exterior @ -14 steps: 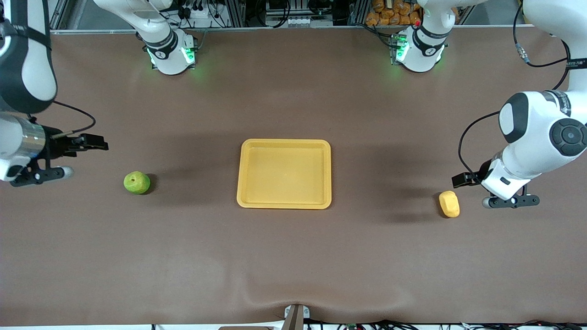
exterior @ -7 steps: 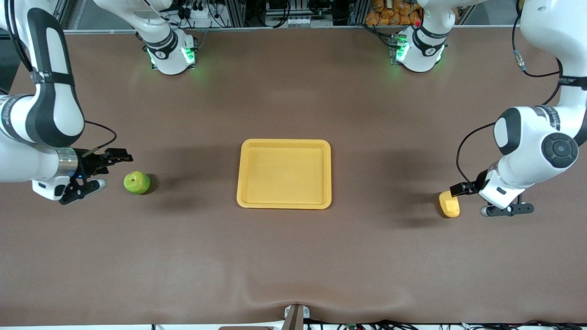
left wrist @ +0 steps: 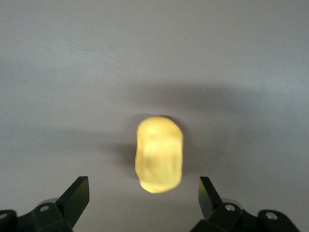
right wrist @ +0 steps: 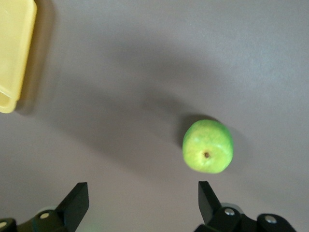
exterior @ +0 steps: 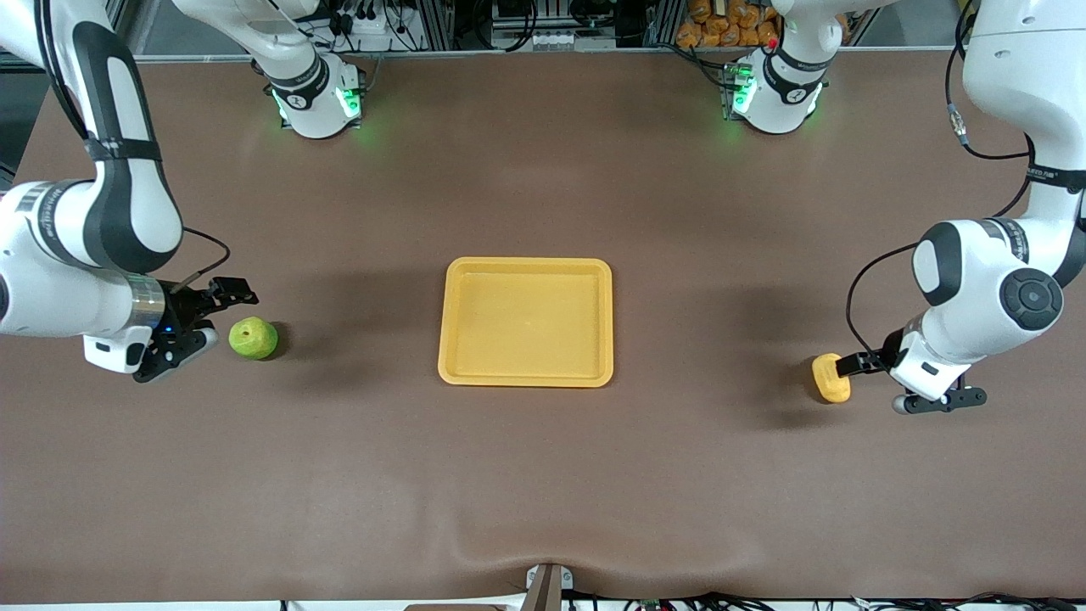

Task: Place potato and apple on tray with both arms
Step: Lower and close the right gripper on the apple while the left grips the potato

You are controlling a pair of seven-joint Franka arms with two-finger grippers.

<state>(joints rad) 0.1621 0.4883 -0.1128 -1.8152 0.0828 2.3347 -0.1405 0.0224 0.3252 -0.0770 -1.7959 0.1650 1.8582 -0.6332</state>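
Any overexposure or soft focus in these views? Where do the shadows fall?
Left wrist view: the potato is blown out to pale yellow, edges soft, a dim shadow on the table around it. Right wrist view: the apple is sharper, stem dimple visible; a broad soft shadow lies between it and the tray. Front view: even light, diffuse arm shadows flanking the tray, green glow at both bases.

Right tool [exterior: 222, 316] closed in on apple [exterior: 253, 338]; left tool [exterior: 874, 380] on potato [exterior: 831, 378].
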